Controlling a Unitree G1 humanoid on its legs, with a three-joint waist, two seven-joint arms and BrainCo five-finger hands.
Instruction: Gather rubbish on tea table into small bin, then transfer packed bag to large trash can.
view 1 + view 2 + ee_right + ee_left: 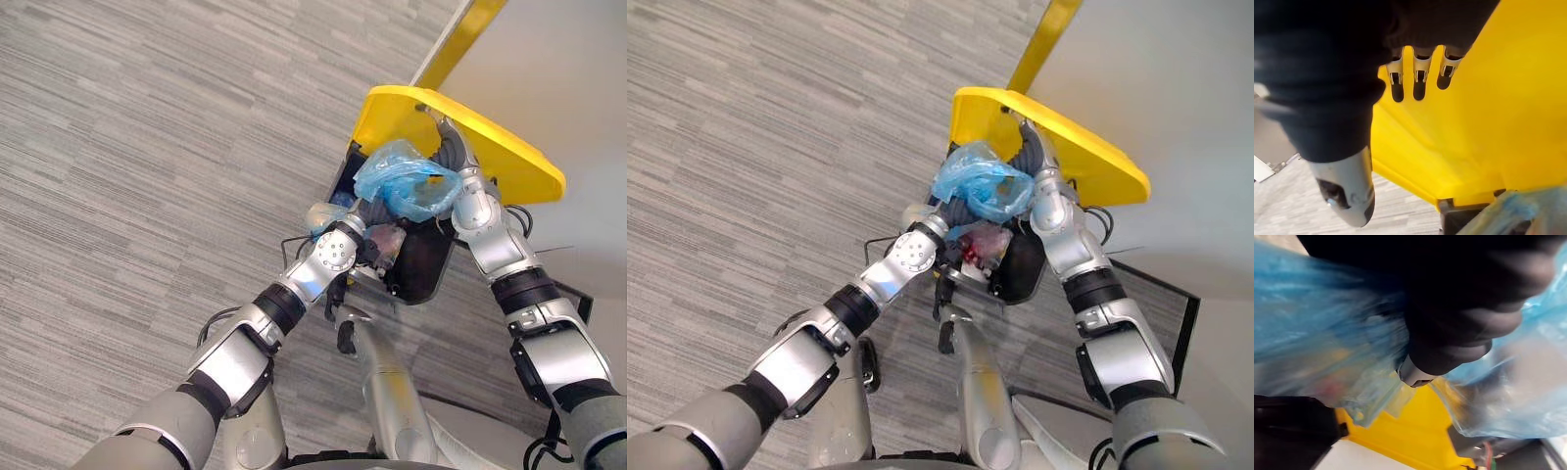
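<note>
Here, left hand clutches blue bag over trash can; right hand, spread flat, props yellow lid.

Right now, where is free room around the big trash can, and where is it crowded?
Free: the grey carpet on the robot's left of the trash can. Crowded: the can's mouth under the yellow lid, where the blue bag, left hand and right hand meet.

Crumpled blue bag apparently hangs over the open yellow-lidded can.
</note>
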